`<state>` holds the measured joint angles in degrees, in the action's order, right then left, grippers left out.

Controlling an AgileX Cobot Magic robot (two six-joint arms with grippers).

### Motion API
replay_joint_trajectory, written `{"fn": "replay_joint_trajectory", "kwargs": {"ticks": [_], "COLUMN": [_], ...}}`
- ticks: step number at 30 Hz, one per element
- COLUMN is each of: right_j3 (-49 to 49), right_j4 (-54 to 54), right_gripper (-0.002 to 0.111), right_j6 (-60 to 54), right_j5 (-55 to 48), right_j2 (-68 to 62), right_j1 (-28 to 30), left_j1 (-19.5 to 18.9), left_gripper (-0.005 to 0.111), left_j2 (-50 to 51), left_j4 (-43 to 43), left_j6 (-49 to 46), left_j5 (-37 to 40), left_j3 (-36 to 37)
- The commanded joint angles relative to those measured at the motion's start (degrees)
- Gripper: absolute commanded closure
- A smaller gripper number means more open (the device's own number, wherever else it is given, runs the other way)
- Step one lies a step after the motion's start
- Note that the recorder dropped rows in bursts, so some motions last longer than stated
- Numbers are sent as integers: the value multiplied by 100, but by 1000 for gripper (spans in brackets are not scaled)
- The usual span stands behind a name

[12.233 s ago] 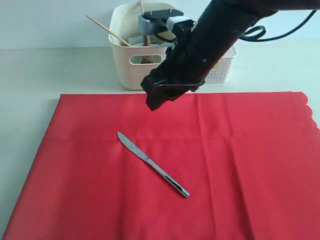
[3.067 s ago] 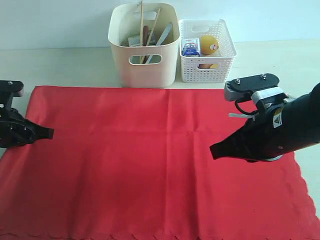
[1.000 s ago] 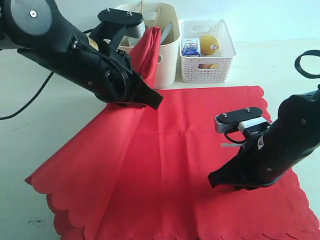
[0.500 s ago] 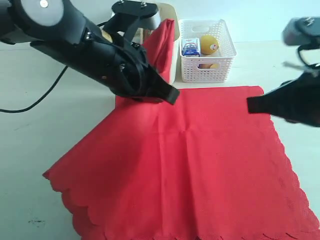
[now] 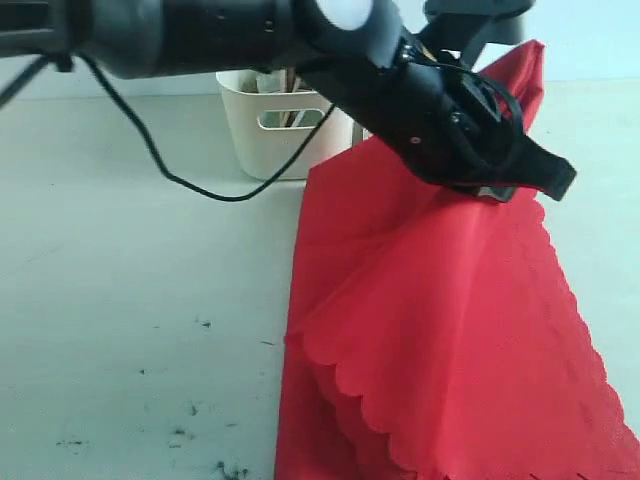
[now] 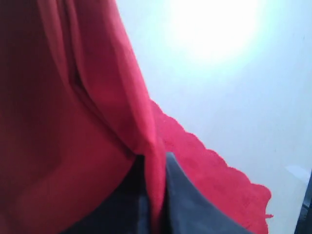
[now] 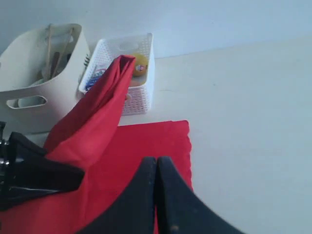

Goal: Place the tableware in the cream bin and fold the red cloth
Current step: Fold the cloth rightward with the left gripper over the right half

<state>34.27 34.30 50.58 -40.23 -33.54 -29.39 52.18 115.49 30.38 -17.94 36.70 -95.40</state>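
Note:
The red cloth (image 5: pixel 450 320) lies doubled over on the right part of the table, scalloped edges stacked at the front. My left gripper (image 5: pixel 556 182) has reached far across to the right and is shut on a fold of the red cloth (image 6: pixel 58 122); a corner of the fabric stands up behind the arm. The left gripper (image 6: pixel 155 158) pinches fabric between its two dark fingers. My right gripper (image 7: pixel 157 161) is shut on nothing, held high outside the exterior view. The cream bin (image 5: pixel 270 130) stands at the back. Tableware, chopsticks (image 7: pixel 48 48) among it, sticks up inside the cream bin (image 7: pixel 44 92).
A white lattice basket (image 7: pixel 124 78) holding an orange (image 7: pixel 140 63) stands beside the cream bin, partly behind the raised cloth corner. The left arm's black cable (image 5: pixel 200 185) trails over the table. Dark specks (image 5: pixel 190 420) mark the bare tabletop at the left.
The left arm has swept to the right carrying its cloth edge, folding the cloth over onto its right part and baring the left table. The right arm has left the exterior view.

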Motion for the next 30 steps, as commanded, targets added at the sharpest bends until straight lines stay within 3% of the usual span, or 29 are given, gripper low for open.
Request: {"fn": "replay_joint_trajectory", "kwargs": {"ticks": [1,4,10,12,13,21,23,27,28,30], "right_j3": [-27,-27,-27,-27,-27,-27,-27,-27,-27,-27], "right_j4": [60,60,60,60,60,60,60,60,60,60], "right_gripper": [108,108,108,108,108,108,108,108,108,108], "right_j6": [21,21,21,21,21,-2,-2,-2,-2,-2], "right_j5": [-384,-384,-384,-384,-396,-445,-445,-445,-445,-445], "right_j2": [43,43,43,43,43,43,43,43,43,43], "right_j1": [7,7,7,7,7,7,7,7,7,7], "left_j1": [167,263,327,316,288,-376,-615,-932,-952,-939], "left_gripper": [106,93,25,5,2,8,26,95,105,104], "left_j2": [555,840,1221,1246,1246,1156,1179,1167,1167,1167], "left_j4": [310,296,496,473,461,-232,-227,16,7,-23], "left_j6": [134,192,229,205,205,-151,-151,-162,-223,-282], "left_j5": [32,31,-58,-19,57,1814,2139,2329,2279,2136], "left_j3": [-672,-966,-1337,-1391,-1403,-1379,-1229,-776,-639,-345]}}
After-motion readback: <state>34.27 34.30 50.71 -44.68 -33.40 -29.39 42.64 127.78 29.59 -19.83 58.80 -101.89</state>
